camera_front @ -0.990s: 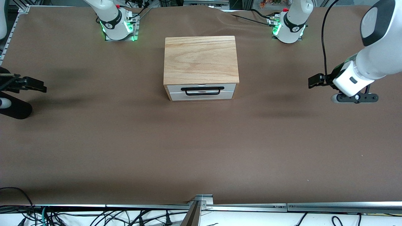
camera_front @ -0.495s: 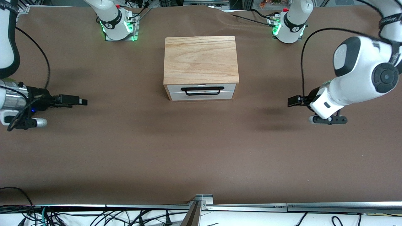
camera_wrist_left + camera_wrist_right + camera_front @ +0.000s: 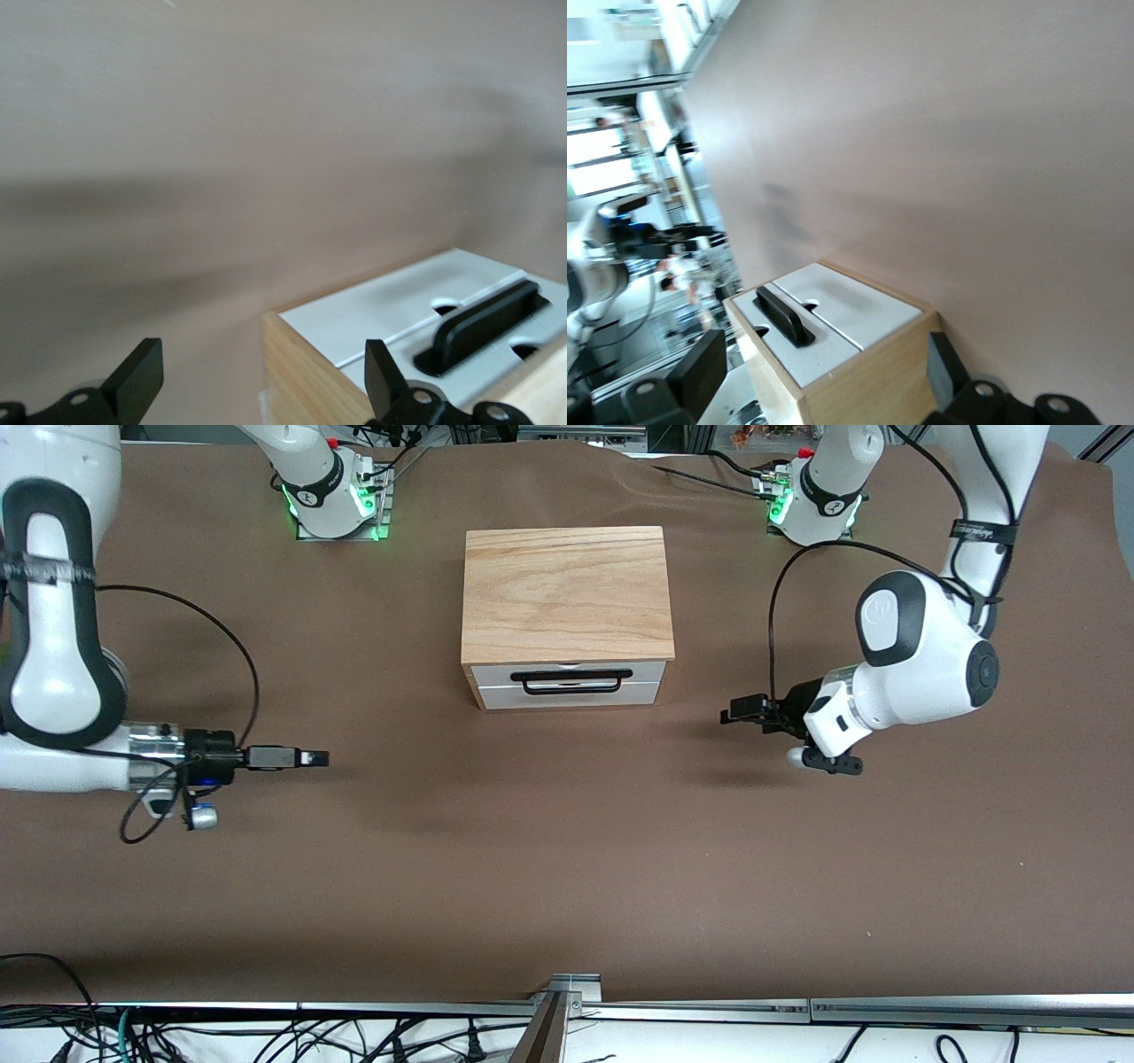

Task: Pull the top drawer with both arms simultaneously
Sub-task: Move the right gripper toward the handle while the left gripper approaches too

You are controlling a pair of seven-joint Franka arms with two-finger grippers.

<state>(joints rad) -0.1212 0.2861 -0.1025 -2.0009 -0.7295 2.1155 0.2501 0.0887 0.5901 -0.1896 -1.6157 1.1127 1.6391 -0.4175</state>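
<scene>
Both arms have swung inward; I see the left gripper [image 3: 728, 716] and right gripper [image 3: 319, 758] open over the surface [image 3: 567, 850], flanking the shut top drawer [image 3: 569, 674], whose handle [image 3: 571, 681] faces the front camera, spanning only the middle part of the drawer front.

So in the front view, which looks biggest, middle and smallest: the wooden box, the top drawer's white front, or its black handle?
Largest to smallest, as they look in the front view:
1. wooden box
2. top drawer's white front
3. black handle
</scene>
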